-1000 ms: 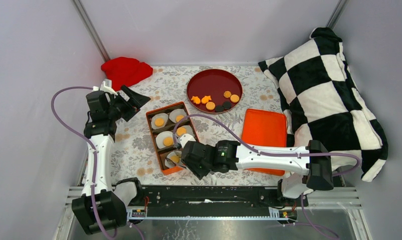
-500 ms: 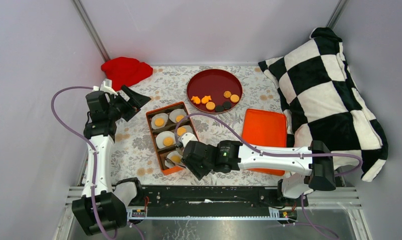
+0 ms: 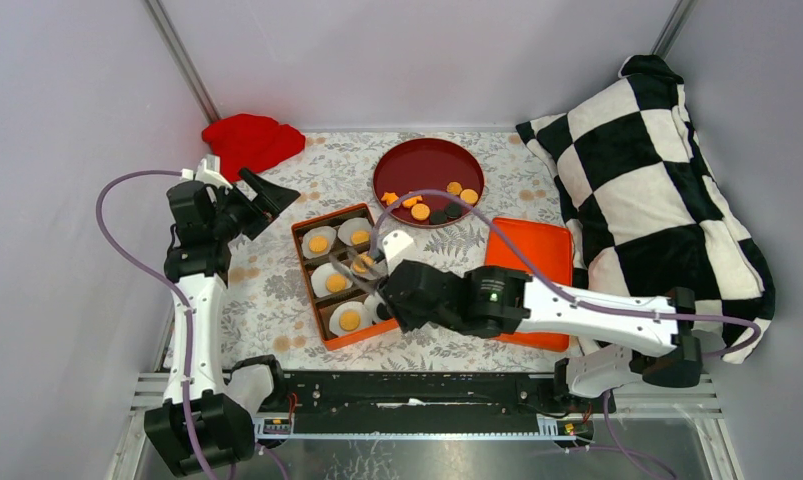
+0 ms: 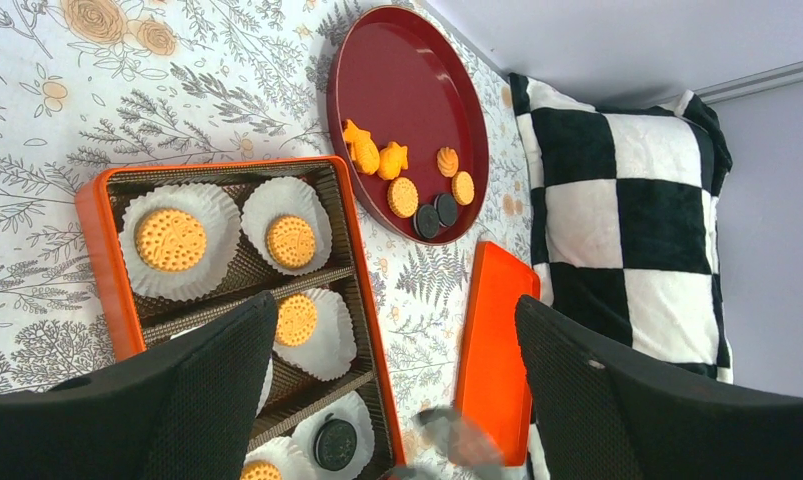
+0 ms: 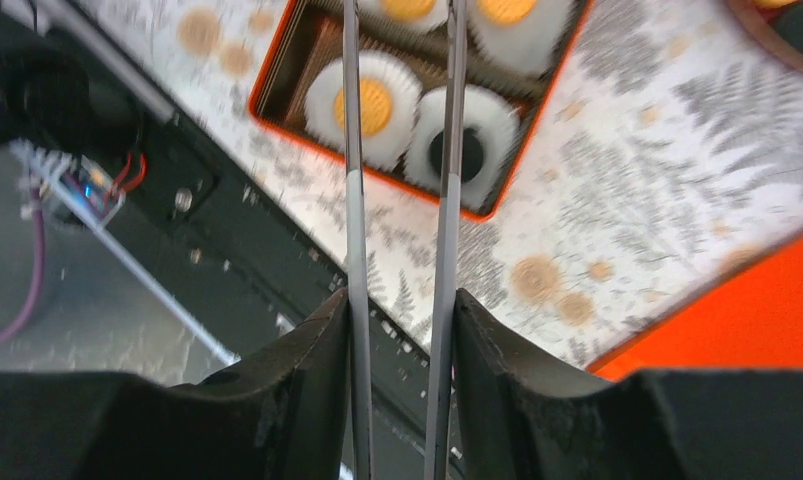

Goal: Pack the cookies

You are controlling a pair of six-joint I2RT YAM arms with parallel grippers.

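The right gripper (image 5: 399, 300) is clamped on a pair of long metal tweezers (image 5: 354, 230) — its two dark fingers (image 5: 312, 390) press the thin, straight arms from outside, leaving a narrow gap between them. The tweezers reach over the near end of the box (image 3: 307, 275). Their tips run out of the wrist view, so I cannot tell what they touch. The left gripper (image 4: 394, 305) stands wide apart, up off the table to the left of the box.

The cookies (image 4: 170, 239) are flat ridged discs, mostly orange. Six lie in fluted white paper cups (image 4: 209, 205) in the box, one of them black. More sit on the glossy round red plate (image 4: 377, 60) behind it, two of them black.

The box is orange with brown corrugated lining and dividers. A flat orange lid (image 3: 522, 260) lies just to its right — the right arm crosses over it. Flowered cloth (image 3: 267, 300) shows all round the box. A checked pillow (image 3: 657, 180) fills the right edge, and a red cloth (image 3: 252, 140) sits at the far left corner.
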